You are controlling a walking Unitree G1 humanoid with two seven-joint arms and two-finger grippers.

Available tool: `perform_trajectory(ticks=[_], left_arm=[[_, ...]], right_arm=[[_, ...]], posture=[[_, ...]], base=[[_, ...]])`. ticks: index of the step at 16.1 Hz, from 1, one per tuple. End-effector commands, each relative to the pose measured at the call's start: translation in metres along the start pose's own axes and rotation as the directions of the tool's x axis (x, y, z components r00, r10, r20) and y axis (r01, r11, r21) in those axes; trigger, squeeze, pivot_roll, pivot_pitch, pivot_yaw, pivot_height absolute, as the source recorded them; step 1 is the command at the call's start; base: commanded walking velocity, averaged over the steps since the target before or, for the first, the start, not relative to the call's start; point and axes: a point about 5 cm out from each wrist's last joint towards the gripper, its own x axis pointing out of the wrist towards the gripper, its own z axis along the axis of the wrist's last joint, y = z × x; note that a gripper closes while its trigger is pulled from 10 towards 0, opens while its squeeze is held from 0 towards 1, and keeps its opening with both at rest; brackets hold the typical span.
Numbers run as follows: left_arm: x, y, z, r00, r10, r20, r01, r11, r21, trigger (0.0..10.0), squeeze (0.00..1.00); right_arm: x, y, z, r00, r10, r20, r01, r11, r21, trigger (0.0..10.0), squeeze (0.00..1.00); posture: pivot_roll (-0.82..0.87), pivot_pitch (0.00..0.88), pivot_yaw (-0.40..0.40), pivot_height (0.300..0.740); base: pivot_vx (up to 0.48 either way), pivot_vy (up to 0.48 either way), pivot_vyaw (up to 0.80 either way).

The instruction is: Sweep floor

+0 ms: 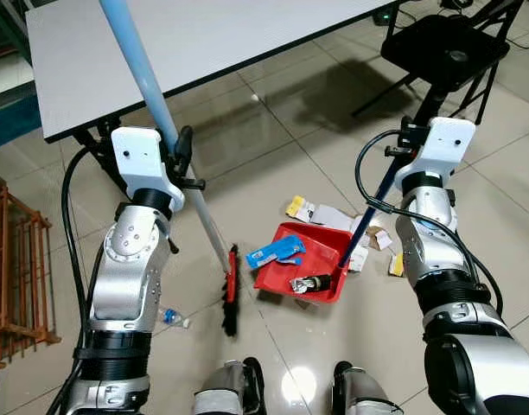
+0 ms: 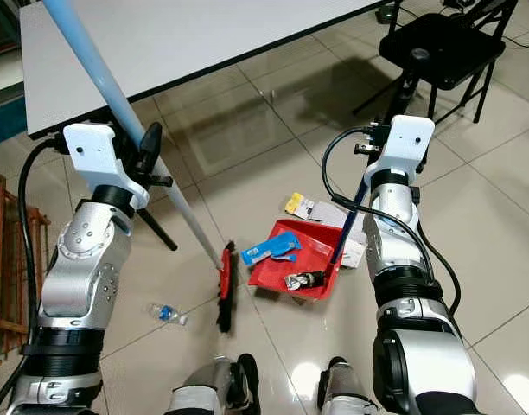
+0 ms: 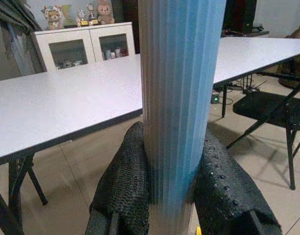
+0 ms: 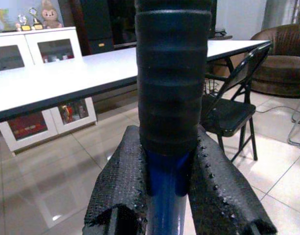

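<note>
My left gripper point(image 1: 181, 157) is shut on the light blue broom handle point(image 1: 143, 78), and its black fingers point(image 3: 125, 181) press the pole from both sides. The handle slants down to the red and black broom head point(image 1: 231, 290) on the tiles. My right gripper point(image 4: 169, 166) is shut on the dark blue handle point(image 1: 368, 212) of the red dustpan point(image 1: 321, 249), which rests on the floor right of the broom head. A blue wrapper point(image 1: 276, 252) and a small dark scrap point(image 1: 309, 283) lie in the pan. White and yellow packets point(image 1: 321, 211) lie just beyond it.
A white table point(image 1: 161, 43) stands ahead on the left, with a black folding chair point(image 1: 446, 47) at the far right. A wooden rack point(image 1: 12, 259) is at my left. A small plastic bottle point(image 1: 169, 317) lies near my left foot. More litter point(image 1: 384, 242) sits beside the pan.
</note>
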Motion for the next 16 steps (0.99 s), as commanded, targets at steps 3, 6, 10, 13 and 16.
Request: perform_trajectory(ticks=[3, 6, 10, 13, 16], left_arm=[[-0.0015, 0.0071, 0.0035, 0.997, 0.071, 0.04, -0.07, 0.997, -0.034, 10.0, 0.0], [-0.002, 0.0058, 0.0025, 0.996, 0.083, 0.039, -0.081, 0.996, -0.042, 10.0, 0.0], [-0.0023, 0.0064, 0.0024, 0.996, 0.084, 0.041, -0.083, 0.996, -0.031, 10.0, 0.0], [-0.0003, 0.0035, 0.0049, 0.997, 0.061, 0.05, -0.061, 0.998, -0.007, 10.0, 0.0], [0.0006, 0.002, 0.0053, 0.997, 0.056, 0.053, -0.055, 0.998, -0.008, 10.0, 0.0]], right_arm=[[0.0067, 0.0069, 0.0118, 0.999, 0.027, 0.036, -0.027, 1.0, 0.007, 10.0, 0.0], [0.0069, 0.0102, 0.011, 0.999, 0.043, 0.029, -0.043, 0.999, 0.008, 10.0, 0.0], [0.0074, 0.0102, 0.0095, 0.999, 0.044, 0.02, -0.044, 0.999, 0.004, 10.0, 0.0], [0.0075, 0.011, 0.0095, 0.999, 0.045, 0.019, -0.045, 0.999, 0.001, 10.0, 0.0], [0.0078, 0.0122, 0.0097, 0.998, 0.052, 0.021, -0.052, 0.999, 0.005, 10.0, 0.0]], posture=[[0.01, 0.183, 0.105, 0.74], [0.02, 0.186, 0.098, 0.74], [0.02, 0.176, 0.1, 0.74], [0.01, 0.163, 0.105, 0.74], [0.01, 0.153, 0.105, 0.74]], base=[[0.0, 0.0, 0.0], [0.0, 0.0, 0.0], [0.0, 0.0, 0.0], [0.0, 0.0, 0.0], [0.0, 0.0, 0.18]])
